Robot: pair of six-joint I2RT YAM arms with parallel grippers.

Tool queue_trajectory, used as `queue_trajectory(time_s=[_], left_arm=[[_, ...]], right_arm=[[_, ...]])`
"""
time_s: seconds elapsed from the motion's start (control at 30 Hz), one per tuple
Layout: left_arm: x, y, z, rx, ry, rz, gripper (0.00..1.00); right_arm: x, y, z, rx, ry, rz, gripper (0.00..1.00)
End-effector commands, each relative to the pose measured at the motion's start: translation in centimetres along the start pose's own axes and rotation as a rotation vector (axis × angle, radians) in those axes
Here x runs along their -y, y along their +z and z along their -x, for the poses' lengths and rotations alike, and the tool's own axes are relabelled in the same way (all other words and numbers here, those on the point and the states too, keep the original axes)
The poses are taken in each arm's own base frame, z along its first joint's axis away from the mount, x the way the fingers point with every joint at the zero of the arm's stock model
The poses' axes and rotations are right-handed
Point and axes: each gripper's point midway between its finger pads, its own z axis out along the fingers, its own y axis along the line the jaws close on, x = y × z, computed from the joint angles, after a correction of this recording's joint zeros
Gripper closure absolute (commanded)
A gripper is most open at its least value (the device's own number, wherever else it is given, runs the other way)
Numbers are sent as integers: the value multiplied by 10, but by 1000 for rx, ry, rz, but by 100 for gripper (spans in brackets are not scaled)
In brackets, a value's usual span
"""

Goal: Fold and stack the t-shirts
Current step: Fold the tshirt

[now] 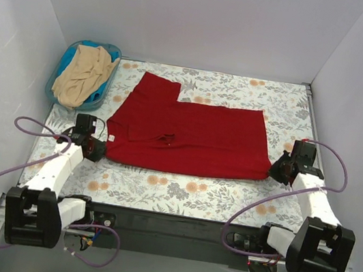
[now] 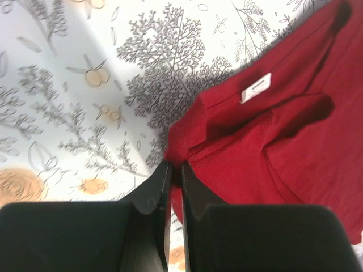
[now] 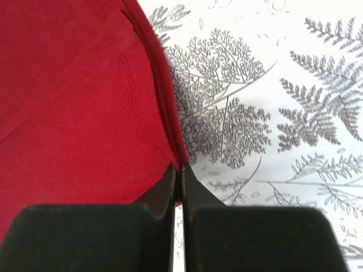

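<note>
**Both grippers pinch the red shirt's near corners**

A plain dark red cloth t-shirt [image 1: 189, 134] lies spread on the floral-printed table [image 1: 227, 195]. The left gripper [image 2: 174, 173] is clamped on the shirt's near-left edge, close to a small white neck label [image 2: 256, 88]. The right gripper [image 3: 177, 173] is clamped on the near-right corner. A crumpled beige cloth t-shirt [image 1: 84, 76] sits in a blue plastic basket [image 1: 112, 63] at the far left.

left arm [image 1: 59, 168]: stretched forward, jaws pinched together | right arm [image 1: 313, 198]: stretched forward, jaws pinched together
</note>
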Motion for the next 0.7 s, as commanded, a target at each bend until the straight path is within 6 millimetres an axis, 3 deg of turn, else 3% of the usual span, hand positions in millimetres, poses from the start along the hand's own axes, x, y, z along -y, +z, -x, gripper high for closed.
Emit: queue_trajectory(time_s=[0.0, 0.23, 0.37, 0.43, 0.47, 0.53, 0.57, 0.6, 0.67], left_arm=[[-19, -16, 13, 74, -40, 53, 100], [-24, -39, 14, 86, -90, 14, 100], [-32, -41, 6, 64, -107, 13, 100], [-38, -39, 1, 48, -114, 22, 100], [-40, -38, -2, 37, -114, 21, 100], [-40, -39, -7, 13, -121, 13, 97], [-39, -40, -9, 5, -122, 8, 83], [-38, -41, -9, 3, -124, 2, 75], [-35, -45, -5, 16, -115, -8, 50]], right_arm=[[15, -12, -6, 4, 8, -62, 99], [18, -37, -14, 7, 39, -69, 99], [21, -48, -20, 22, 44, -71, 99], [22, -50, -25, 12, 53, -69, 92], [19, -53, -25, 16, 64, -55, 87], [19, -56, -28, 9, 72, -54, 65], [19, -57, -27, 13, 72, -55, 56], [21, -58, -27, 13, 61, -62, 33], [22, -60, -23, 20, 47, -73, 3]])
